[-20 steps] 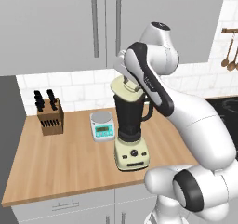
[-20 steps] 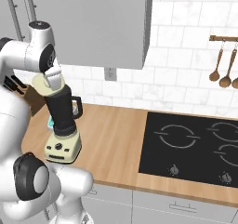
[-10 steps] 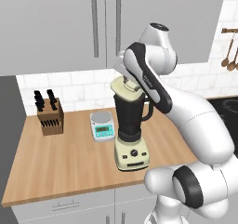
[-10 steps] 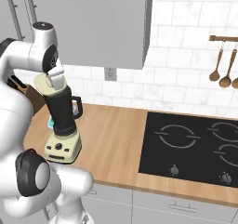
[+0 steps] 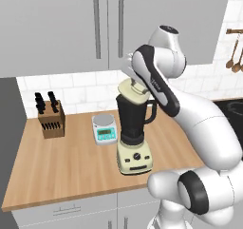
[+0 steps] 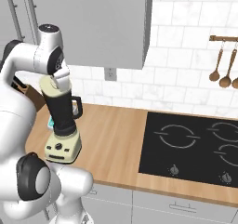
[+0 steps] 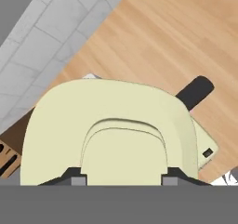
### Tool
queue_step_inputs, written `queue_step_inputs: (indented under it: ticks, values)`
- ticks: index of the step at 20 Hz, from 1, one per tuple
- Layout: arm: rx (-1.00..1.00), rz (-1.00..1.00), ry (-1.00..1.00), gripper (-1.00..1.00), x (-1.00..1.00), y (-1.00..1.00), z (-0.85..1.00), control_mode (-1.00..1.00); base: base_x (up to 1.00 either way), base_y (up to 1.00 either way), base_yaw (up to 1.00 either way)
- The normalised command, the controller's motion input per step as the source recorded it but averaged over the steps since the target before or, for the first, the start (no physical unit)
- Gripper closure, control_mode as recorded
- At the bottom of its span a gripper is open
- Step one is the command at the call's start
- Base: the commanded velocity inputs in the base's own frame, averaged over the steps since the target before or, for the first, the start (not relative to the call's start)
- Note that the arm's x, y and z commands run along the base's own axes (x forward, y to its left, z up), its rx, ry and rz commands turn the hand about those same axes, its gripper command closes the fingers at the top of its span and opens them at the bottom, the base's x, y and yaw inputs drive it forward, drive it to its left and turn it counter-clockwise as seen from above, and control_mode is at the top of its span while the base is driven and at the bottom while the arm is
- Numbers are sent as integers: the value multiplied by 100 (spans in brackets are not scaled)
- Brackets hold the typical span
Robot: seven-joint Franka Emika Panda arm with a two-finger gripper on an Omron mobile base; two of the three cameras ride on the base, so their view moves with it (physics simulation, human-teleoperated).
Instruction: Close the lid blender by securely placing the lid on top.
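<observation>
I see the worktop [image 5: 66, 166] low in frame, blender [image 5: 134, 133] mid-frame on it. Lid [image 5: 133, 90] sits tilted at the jar top, centre frame. Gripper [image 5: 136, 85] is clamped on the lid's knob.

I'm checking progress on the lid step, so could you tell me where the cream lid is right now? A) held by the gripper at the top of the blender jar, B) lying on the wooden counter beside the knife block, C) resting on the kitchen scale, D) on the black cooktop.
A: the lid sits tilted at the blender jar's top, with the gripper closed on its knob.
</observation>
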Motion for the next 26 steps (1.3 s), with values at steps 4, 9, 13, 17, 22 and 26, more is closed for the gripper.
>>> queue_step_inputs:
  ticks: [4, 9, 13, 17, 22, 26]
  values:
    - [0, 0, 8, 100, 16, -2, -25, -100, 0, 0, 0]
    - [0, 0, 3, 100, 25, 36, -19, -100, 0, 0, 0]
    - [0, 0, 1, 100, 0, 24, -28, -100, 0, 0, 0]
    - [0, 0, 0, 100, -17, -14, -20, -100, 0, 0, 0]
    - [0, -3, 0, 100, -8, -32, -1, -100, 0, 0, 0]
    - [0, -2, 4, 100, 0, -9, 0, -100, 0, 0, 0]
